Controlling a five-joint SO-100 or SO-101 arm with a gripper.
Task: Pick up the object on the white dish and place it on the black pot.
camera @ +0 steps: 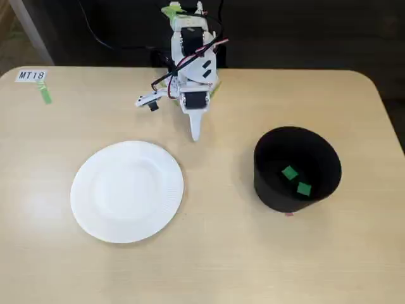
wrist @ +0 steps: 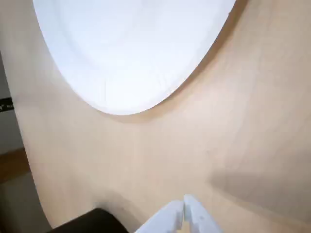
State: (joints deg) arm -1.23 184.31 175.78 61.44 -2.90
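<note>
The white dish (camera: 126,191) lies empty on the wooden table at the left of the fixed view; its rim also fills the top of the wrist view (wrist: 131,48). The black pot (camera: 297,168) stands at the right and holds two tiny green cubes (camera: 290,172) (camera: 304,189) side by side on its floor. My gripper (camera: 195,133) is folded back near the arm's base at the table's far edge, above and between dish and pot, touching neither. Its white fingers (wrist: 184,209) are closed together and hold nothing. A dark edge of the pot (wrist: 92,221) shows at the wrist view's bottom left.
A label reading MT18 (camera: 31,75) and a strip of green tape (camera: 45,95) sit at the table's far left corner. A small pink mark (camera: 288,214) lies at the pot's near foot. The table's edge runs close on the right.
</note>
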